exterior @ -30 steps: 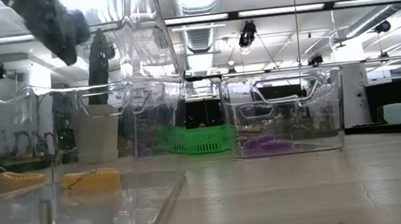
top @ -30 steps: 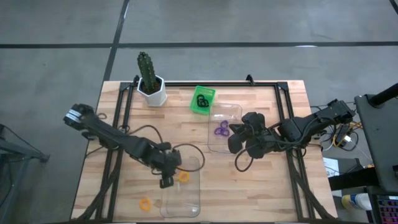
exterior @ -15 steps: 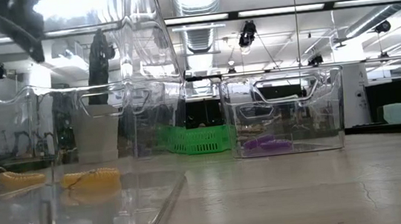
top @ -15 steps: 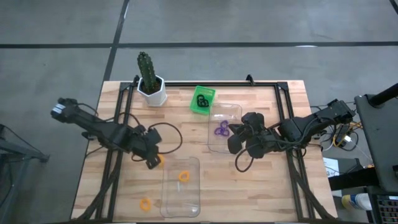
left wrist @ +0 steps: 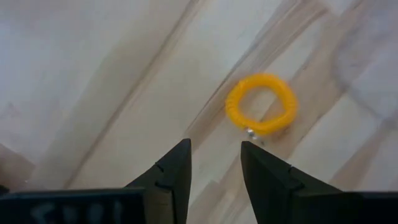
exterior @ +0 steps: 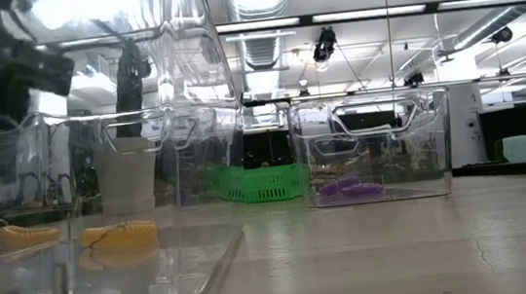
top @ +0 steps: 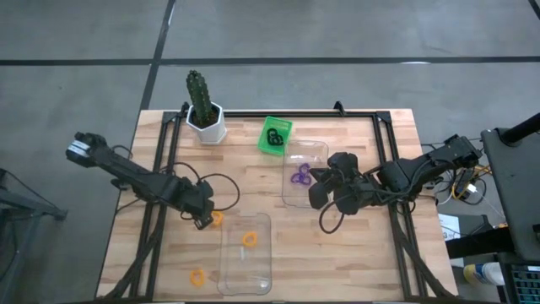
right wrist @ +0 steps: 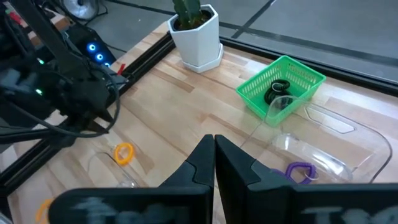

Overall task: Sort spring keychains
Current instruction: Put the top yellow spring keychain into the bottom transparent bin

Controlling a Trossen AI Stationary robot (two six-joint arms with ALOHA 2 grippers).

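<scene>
My left gripper (top: 204,221) (left wrist: 214,155) is open and hovers over the bare wood just left of the near clear tray. An orange spring keychain (top: 217,219) (left wrist: 261,104) lies flat on the table just ahead of its fingertips, untouched. A second orange keychain (top: 249,239) lies in the near clear tray (top: 245,287). A third (top: 197,276) lies on the table by the near edge. Purple keychains (top: 299,175) (right wrist: 300,169) lie in the far clear tray (top: 316,150). Black ones (top: 273,135) (right wrist: 277,90) sit in the green bin. My right gripper (top: 319,179) (right wrist: 214,152) is shut and waits above the far tray.
A potted cactus in a white pot (top: 205,118) stands at the far left of the table. The green bin (top: 285,127) sits next to the far tray's far end. Black frame rails (top: 165,160) run along the table's sides. Bare wood (top: 354,262) lies to the near right.
My left gripper has moved from the near tray's left wall toward the table's left and far edges, stopping beside the orange keychain on the wood. In the low view it has also come down. The keychains and my right arm have kept still.
</scene>
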